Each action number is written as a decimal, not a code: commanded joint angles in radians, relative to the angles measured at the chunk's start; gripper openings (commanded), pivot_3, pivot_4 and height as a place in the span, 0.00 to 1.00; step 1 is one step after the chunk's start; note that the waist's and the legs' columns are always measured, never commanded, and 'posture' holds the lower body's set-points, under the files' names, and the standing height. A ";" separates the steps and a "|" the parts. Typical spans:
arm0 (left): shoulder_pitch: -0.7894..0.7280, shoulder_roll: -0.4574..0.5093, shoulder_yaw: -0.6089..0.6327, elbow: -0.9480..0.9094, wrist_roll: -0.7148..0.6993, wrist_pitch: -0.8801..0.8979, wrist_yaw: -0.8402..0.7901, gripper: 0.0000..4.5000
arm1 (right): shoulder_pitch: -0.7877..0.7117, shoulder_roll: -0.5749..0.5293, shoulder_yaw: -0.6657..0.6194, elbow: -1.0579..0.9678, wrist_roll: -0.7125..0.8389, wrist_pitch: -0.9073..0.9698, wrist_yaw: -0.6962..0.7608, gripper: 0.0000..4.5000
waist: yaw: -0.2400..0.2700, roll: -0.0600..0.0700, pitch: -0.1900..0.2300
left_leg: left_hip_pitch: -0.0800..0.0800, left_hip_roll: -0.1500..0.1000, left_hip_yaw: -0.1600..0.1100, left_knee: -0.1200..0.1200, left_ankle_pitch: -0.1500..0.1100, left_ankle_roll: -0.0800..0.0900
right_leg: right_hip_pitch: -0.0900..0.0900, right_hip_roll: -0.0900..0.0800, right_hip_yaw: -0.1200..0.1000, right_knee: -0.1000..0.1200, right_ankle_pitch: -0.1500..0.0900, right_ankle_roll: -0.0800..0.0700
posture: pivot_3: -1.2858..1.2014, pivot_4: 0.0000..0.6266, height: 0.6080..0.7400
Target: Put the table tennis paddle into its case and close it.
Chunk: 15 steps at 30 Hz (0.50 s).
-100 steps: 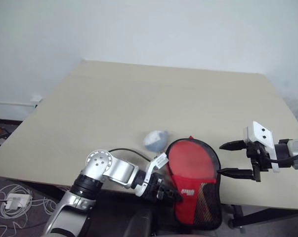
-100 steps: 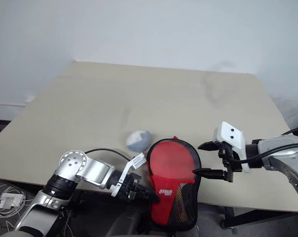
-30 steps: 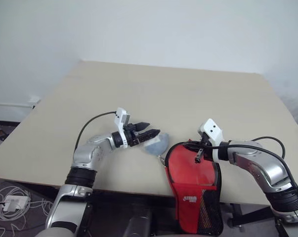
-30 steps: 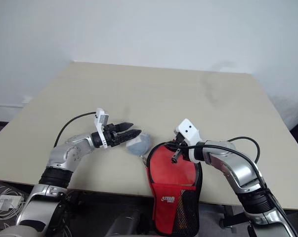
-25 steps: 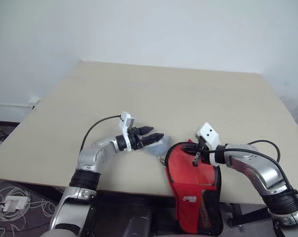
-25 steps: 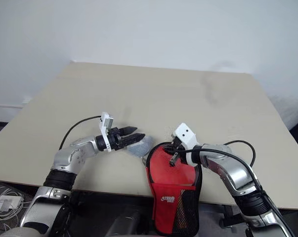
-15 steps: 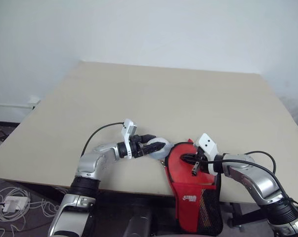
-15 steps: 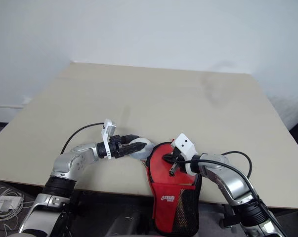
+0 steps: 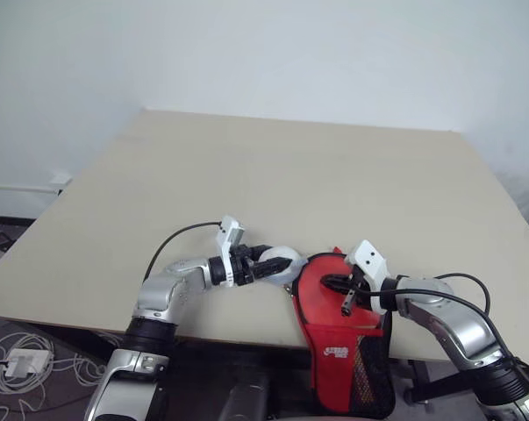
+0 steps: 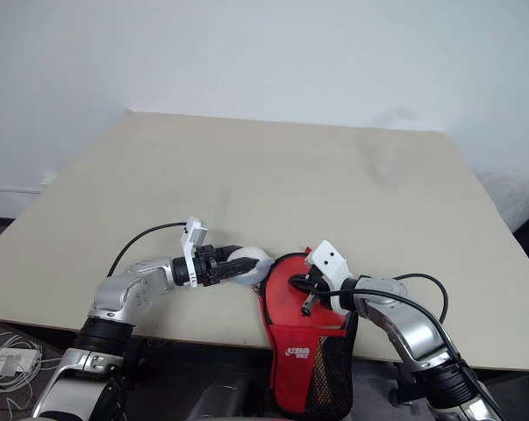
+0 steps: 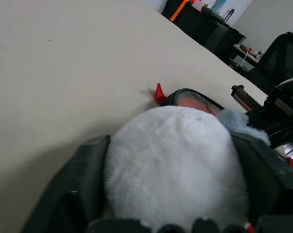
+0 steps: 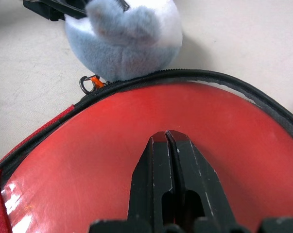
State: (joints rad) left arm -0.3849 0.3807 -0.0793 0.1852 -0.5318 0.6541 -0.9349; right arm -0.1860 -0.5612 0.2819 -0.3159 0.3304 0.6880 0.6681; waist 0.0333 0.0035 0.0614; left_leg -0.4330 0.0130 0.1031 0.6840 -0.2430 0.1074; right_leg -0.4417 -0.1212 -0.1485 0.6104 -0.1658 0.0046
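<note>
The case (image 9: 347, 368), red with a white logo and black mesh, lies at the table's front edge and hangs over it, its top unzipped. The table tennis paddle (image 12: 112, 194) shows as a glossy red face inside the black edging; its handle is hidden. My right gripper (image 12: 166, 136) is shut, with its tips low over that red face and nothing between them. A pale blue-white wad (image 9: 284, 260) sits against the case's top left rim. My left gripper (image 9: 275, 266) is closing around it, and its black fingers (image 11: 88, 174) press the fluff on both sides.
The beige table (image 9: 290, 175) stretches wide beyond the case toward the white wall. A zip pull with an orange tab (image 12: 90, 83) lies at the case's rim beside the wad. Cables and a white adapter (image 9: 23, 358) lie on the floor at left.
My left gripper moved onto the wad and is closing around it. My right gripper sank and drew back a little over the red face, and shut.
</note>
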 commanded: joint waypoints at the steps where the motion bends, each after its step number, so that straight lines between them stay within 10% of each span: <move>1: 0.015 0.008 0.010 -0.044 -0.009 0.020 -0.005 0.52 | 0.009 -0.005 -0.013 0.008 -0.019 0.001 -0.001 0.00 | 0.000 0.000 0.000 | 0.000 0.000 0.000 0.000 0.000 0.000 | 0.000 0.000 0.000 0.000 0.000 0.000 | 0.52 0.00 0.81; 8: 0.046 -0.014 0.009 -0.080 -0.016 0.051 -0.002 0.10 | 0.019 -0.016 -0.016 -0.001 -0.019 0.005 0.006 0.00 | 0.000 0.002 -0.002 | 0.000 0.000 0.000 0.000 -0.001 0.002 | 0.000 0.000 0.000 0.000 0.000 0.000 | 0.52 0.00 0.81; 15: 0.041 -0.033 0.029 -0.097 -0.011 0.051 0.029 0.01 | 0.025 -0.017 -0.018 0.008 -0.034 -0.001 0.015 0.00 | 0.001 0.004 -0.004 | 0.000 0.000 0.000 0.000 -0.001 0.002 | 0.001 0.000 0.000 0.000 0.000 0.000 | 0.52 0.00 0.81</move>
State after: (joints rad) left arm -0.3317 0.3533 -0.0541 0.1119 -0.5351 0.6989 -0.9143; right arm -0.1684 -0.5659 0.2694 -0.3199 0.3129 0.6808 0.6791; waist 0.0344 0.0073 0.0576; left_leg -0.4325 0.0129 0.1031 0.6840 -0.2439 0.1089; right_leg -0.4410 -0.1213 -0.1484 0.6102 -0.1658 0.0046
